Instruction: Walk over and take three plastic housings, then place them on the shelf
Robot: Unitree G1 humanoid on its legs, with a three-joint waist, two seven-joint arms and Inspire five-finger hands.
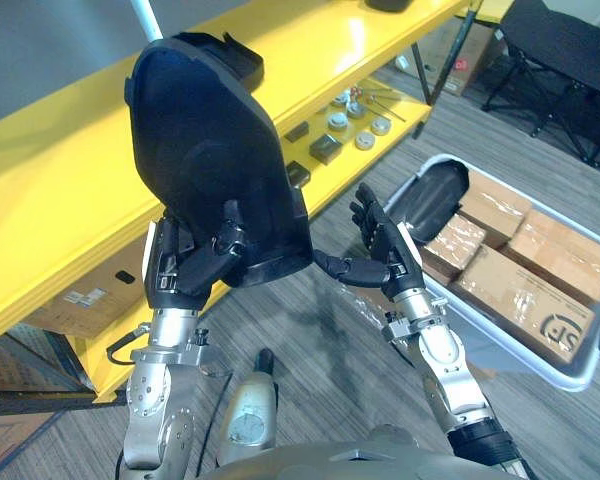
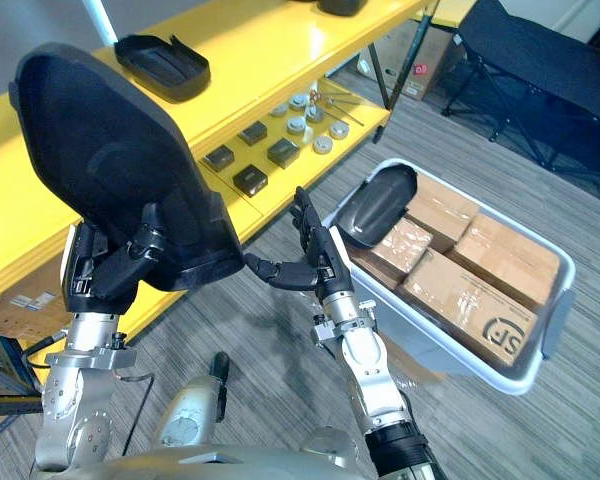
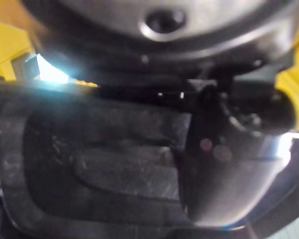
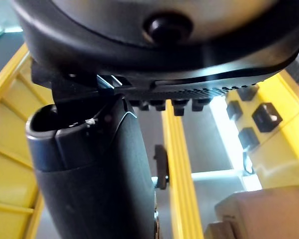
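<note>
Left hand (image 1: 180, 270) curls round the lower end of a black plastic housing (image 1: 205, 150), held upright, long axis vertical; the yellow shelf (image 1: 60, 170) lies just far-left. Right hand (image 1: 392, 255) is spread beside it, thumb perhaps touching.

The raised plastic housing (image 1: 210, 150) is finished in matte black, as are the shelf-top housing (image 2: 163, 65) and the binned housing (image 2: 378, 205). The shelf (image 1: 60, 180) is painted bright yellow. The bin (image 2: 430, 340) is coloured pale grey, the boxes (image 2: 470, 295) brown. The floor (image 2: 270, 340) is patterned in fine grey stripes.
</note>
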